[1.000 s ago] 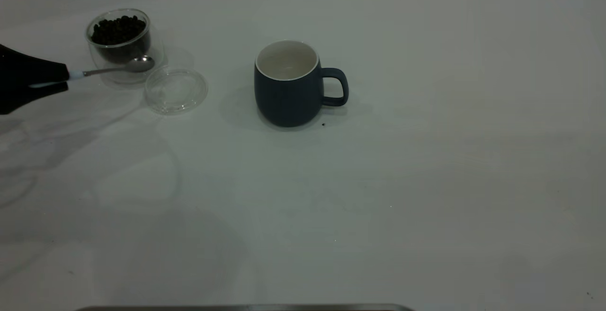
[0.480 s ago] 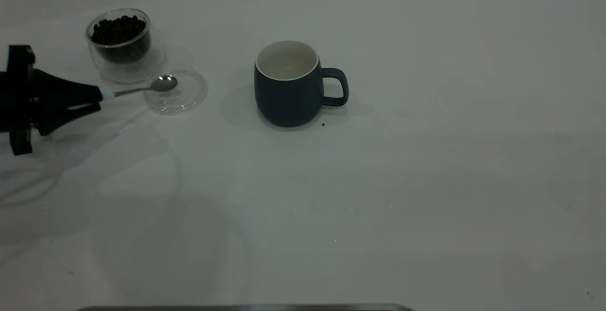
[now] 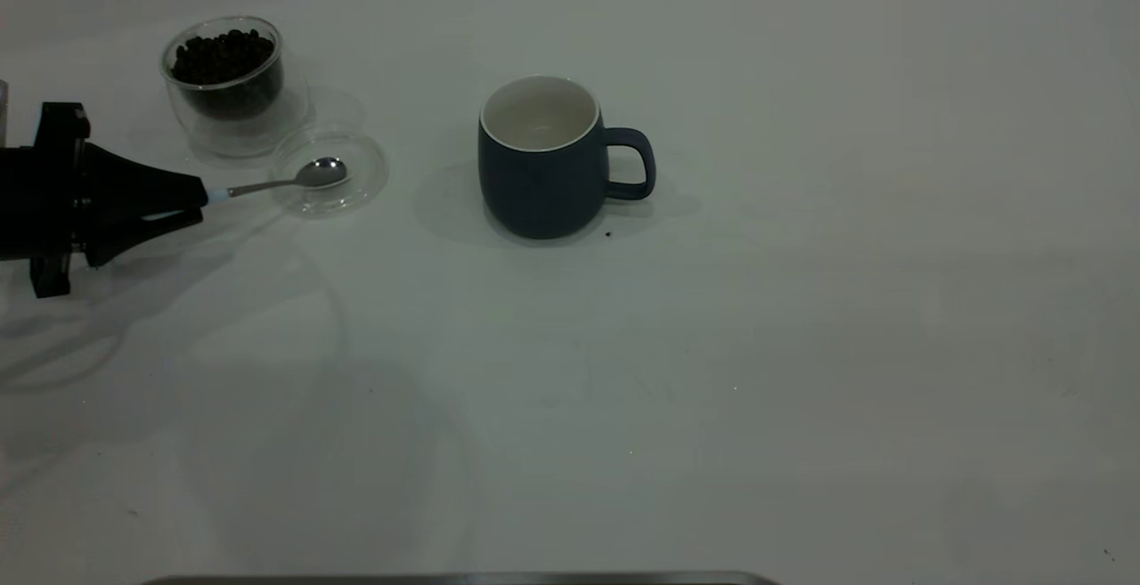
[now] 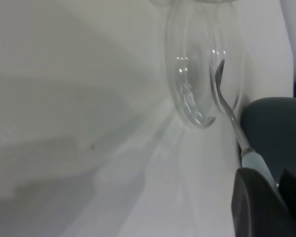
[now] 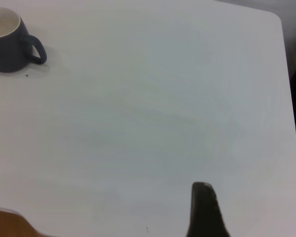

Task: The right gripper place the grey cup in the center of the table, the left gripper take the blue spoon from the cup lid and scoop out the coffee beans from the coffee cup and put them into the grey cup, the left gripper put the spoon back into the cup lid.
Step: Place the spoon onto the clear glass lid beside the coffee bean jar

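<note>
One left gripper [image 3: 203, 202] clamps the blue spoon [image 3: 285, 181] by its handle. Its bowl lies in the cup lid [image 3: 361, 184]. Right fingers' state: cannot tell.

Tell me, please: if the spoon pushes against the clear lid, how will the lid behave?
The cup lid looks thin and shallow, so probably light; it may slide on the smooth table. The blue spoon bowl is over it, so it might tilt.

The exterior camera looked steeply down on the wide white worktop [image 3: 802, 345]. The left wrist camera sat close behind its fingers. Exterior and right wrist views shared the rounded dark blue-grey mug [image 3: 541, 162] [image 5: 9, 42].
</note>
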